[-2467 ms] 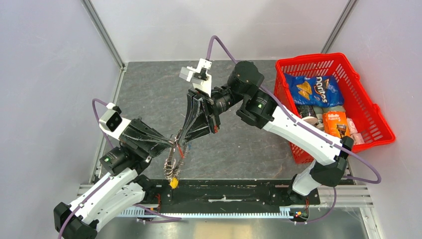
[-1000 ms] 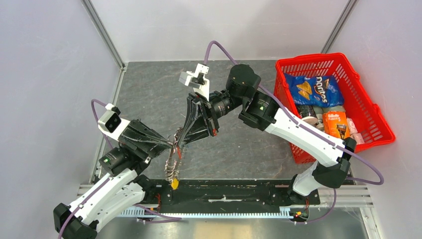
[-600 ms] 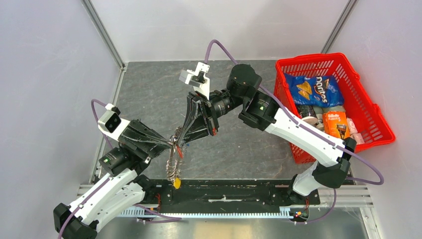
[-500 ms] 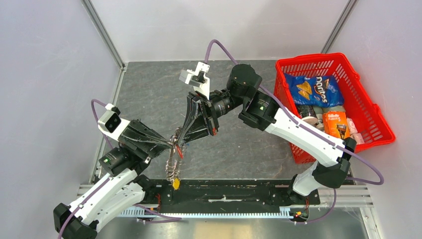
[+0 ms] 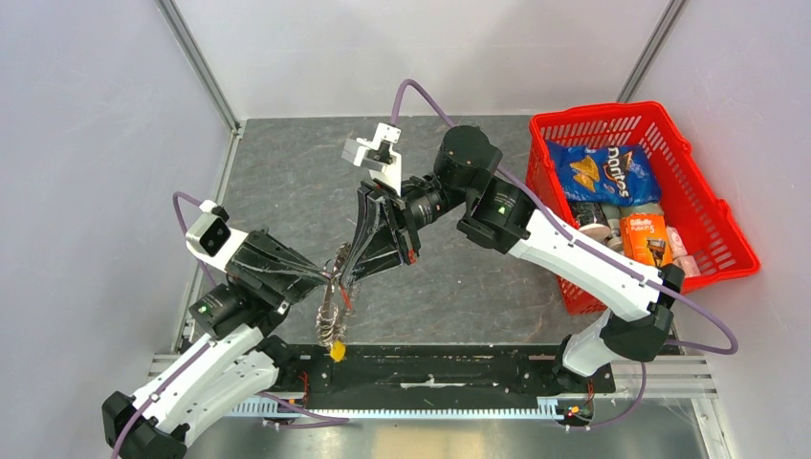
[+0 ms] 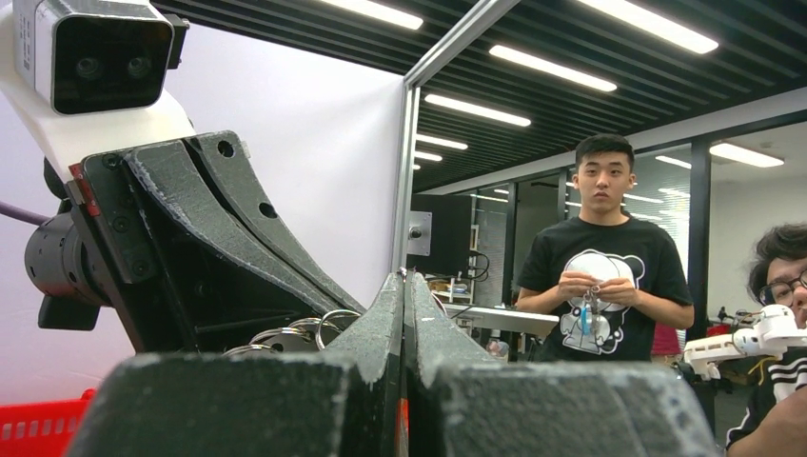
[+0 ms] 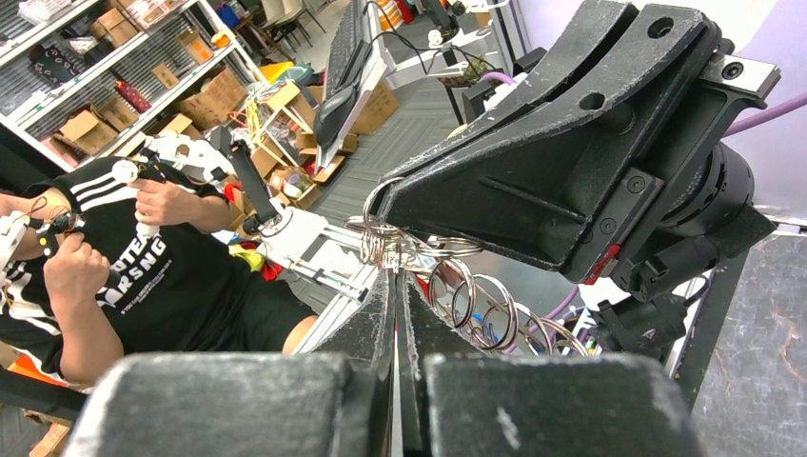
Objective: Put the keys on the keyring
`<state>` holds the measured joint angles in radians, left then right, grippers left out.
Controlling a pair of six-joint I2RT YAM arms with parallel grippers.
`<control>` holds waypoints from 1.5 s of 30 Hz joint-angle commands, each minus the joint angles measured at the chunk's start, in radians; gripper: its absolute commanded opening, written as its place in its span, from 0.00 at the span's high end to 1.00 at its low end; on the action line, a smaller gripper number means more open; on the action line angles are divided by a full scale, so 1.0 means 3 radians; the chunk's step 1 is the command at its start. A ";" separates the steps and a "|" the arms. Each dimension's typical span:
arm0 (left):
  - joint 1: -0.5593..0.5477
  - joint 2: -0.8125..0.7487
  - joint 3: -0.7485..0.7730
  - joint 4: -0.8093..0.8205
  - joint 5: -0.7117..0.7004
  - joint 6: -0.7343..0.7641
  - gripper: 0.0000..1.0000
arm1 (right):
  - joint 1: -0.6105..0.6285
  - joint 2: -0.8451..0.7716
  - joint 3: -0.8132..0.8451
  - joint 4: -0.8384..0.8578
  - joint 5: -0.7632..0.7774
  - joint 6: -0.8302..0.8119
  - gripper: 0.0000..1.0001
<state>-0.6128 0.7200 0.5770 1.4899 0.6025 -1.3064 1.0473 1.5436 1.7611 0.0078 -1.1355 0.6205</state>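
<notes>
Silver wire in thin, glossy round loops: the keyring [image 5: 331, 317] read as a short chain of split-ring coils, hanging free above the grey table [image 5: 287, 182] between the two arms. No flat or toothed ring showed in any view.

Left gripper [image 5: 323, 278] pointed in from the lower left. Its jaws were pressed flat together, with only a hairline seam in its own wrist view. The right wrist view showed the top loops bunched at its tip, so I read it as the anchor carrying the chain.

Right gripper [image 5: 347, 268] pointed in about level from the upper right, its tip nearly touching the left's. It was also closed to a hairline and, by the look of it, nipping a loop at the very tip.

My read: one arm steadied the ring while the other was placed to pry or feed a coil. A two-point hold made sense, since springy wire twists away from a single pinch.

Fingers were matte black, grainy printed plastic, long wedges tapering to a thin edge. That suits fine wire but is slick on polished metal, so slip was a risk.

Keys: couldn't separate the blades from the ring wire. A red strip showed just below the gripper tips, and a yellow tag [image 5: 335, 351] dangling at the bottom of the bunch over the black rail [image 5: 459, 368]. Whether any keys remained unthreaded, couldn't tell.
</notes>
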 commanded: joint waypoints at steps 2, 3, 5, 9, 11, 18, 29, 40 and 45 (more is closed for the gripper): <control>-0.0008 -0.0044 0.0041 0.0070 -0.0131 0.0146 0.98 | 0.0027 -0.0070 0.0063 0.0143 -0.0036 0.0018 1.00; -0.0008 -0.0044 0.0043 0.0070 -0.0132 0.0146 0.98 | 0.0032 -0.0072 0.0066 0.0143 -0.0033 0.0015 1.00; -0.0008 -0.0046 0.0041 0.0066 -0.0127 0.0146 0.98 | 0.0033 -0.0065 0.0084 0.0143 -0.0029 0.0018 1.00; -0.0008 -0.0045 0.0043 0.0055 -0.0133 0.0151 0.98 | 0.0043 -0.0025 0.0151 0.0130 -0.0017 0.0030 1.00; -0.0008 -0.0044 0.0046 0.0055 -0.0127 0.0151 0.98 | 0.0047 -0.0010 0.0172 0.0100 -0.0007 0.0021 1.00; -0.0008 -0.0073 0.0082 0.0056 -0.0076 0.0121 0.98 | 0.0046 0.0026 0.0237 -0.0018 0.0077 -0.0063 1.00; -0.0008 -0.0086 0.0071 0.0055 -0.0064 0.0125 0.98 | 0.0047 0.0088 0.0298 -0.0068 0.0063 -0.0018 1.00; -0.0008 -0.0078 0.0038 0.0013 -0.0091 0.0192 0.98 | 0.0094 0.0060 0.0276 0.0014 0.0019 0.0028 1.00; -0.0008 -0.0082 0.0029 -0.0006 -0.0100 0.0211 0.98 | 0.0109 0.0027 0.0261 0.0040 0.0021 0.0032 1.00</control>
<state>-0.6128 0.7017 0.5770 1.4860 0.6014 -1.2858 1.0706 1.5703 1.8057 -0.0174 -1.1255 0.6205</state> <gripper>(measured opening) 0.023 0.007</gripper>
